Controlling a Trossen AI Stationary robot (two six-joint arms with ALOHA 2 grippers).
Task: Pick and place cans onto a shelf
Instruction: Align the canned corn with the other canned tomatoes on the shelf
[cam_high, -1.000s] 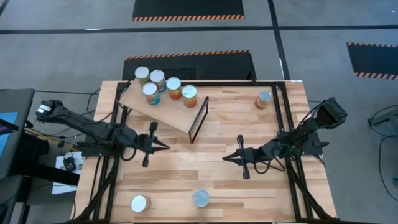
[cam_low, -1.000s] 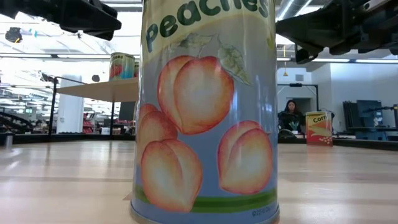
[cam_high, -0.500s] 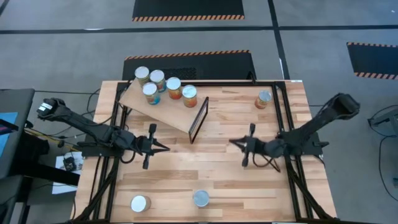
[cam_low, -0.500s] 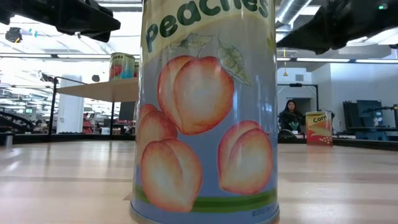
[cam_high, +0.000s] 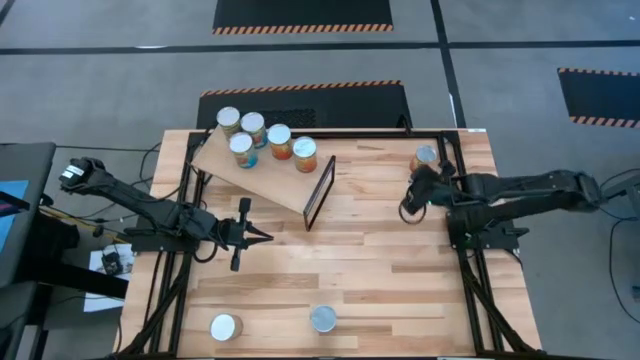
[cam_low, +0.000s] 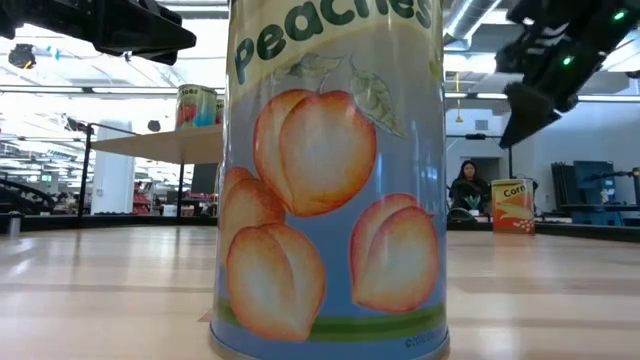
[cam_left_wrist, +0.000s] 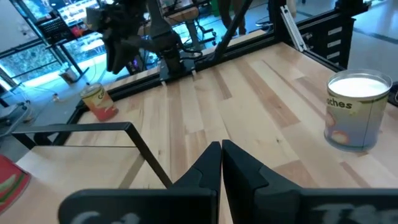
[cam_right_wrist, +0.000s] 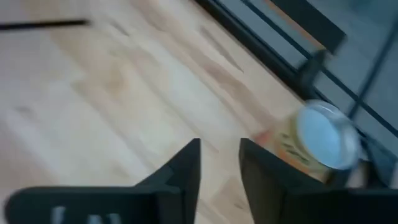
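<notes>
Swinging out from mid-table, my right arm is now stretching across the far right corner, while my left gripper (cam_high: 262, 236) is waiting, fingers pressed together, near the shelf (cam_high: 262, 172) with its five cans. My right gripper (cam_high: 409, 203), fingers slightly parted and holding nothing, is hovering just beside the orange can (cam_high: 424, 159).

This is a robot lab or workshop: a slatted wooden table (cam_high: 330, 270) stands on grey floor with hazard-striped black mats (cam_high: 303, 14), and a person (cam_low: 467, 187) sits among equipment beyond.
</notes>
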